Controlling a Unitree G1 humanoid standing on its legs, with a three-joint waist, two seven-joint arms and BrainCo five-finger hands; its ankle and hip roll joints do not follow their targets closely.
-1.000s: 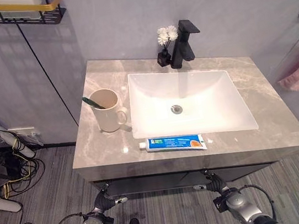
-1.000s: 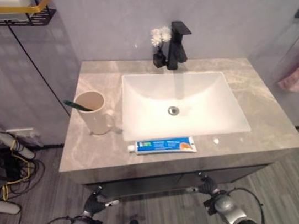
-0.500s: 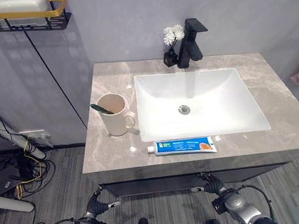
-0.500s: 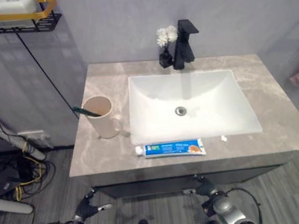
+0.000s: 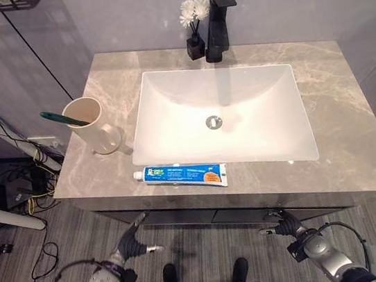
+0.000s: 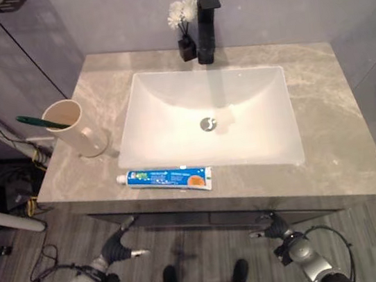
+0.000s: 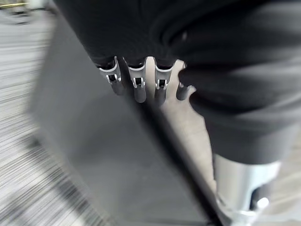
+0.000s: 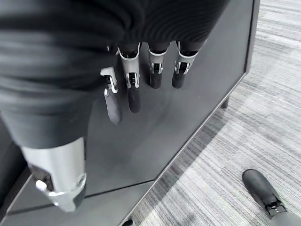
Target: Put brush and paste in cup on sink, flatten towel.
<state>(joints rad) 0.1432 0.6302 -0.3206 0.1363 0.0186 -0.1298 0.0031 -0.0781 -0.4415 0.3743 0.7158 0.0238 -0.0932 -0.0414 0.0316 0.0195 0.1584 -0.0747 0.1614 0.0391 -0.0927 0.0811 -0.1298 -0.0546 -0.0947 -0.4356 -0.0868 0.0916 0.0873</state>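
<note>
Counter: grey marble counter (image 5: 336, 99), white basin (image 5: 254, 110) centre.
Far: black tap (image 5: 217, 21), flower vase (image 5: 194, 42).
Cup (image 5: 91, 126): left, green brush (image 5: 59, 118) inside.
Paste (image 5: 182, 176): blue tube, flat, near edge.
Left hand (image 7: 136, 80), right hand (image 8: 141, 80): low by cabinet front, fingers straight, empty.

left hand (image 5: 133, 242) low at lower left, fingers (image 7: 136, 82) loosely extended, holding nothing, right hand (image 5: 288, 226) low at lower right, fingers (image 8: 133, 82) relaxed and straight, empty, both arms down

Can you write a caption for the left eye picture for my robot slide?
Toothbrush already in the cup, toothpaste lying by the sink, both hands hanging open below.
</note>
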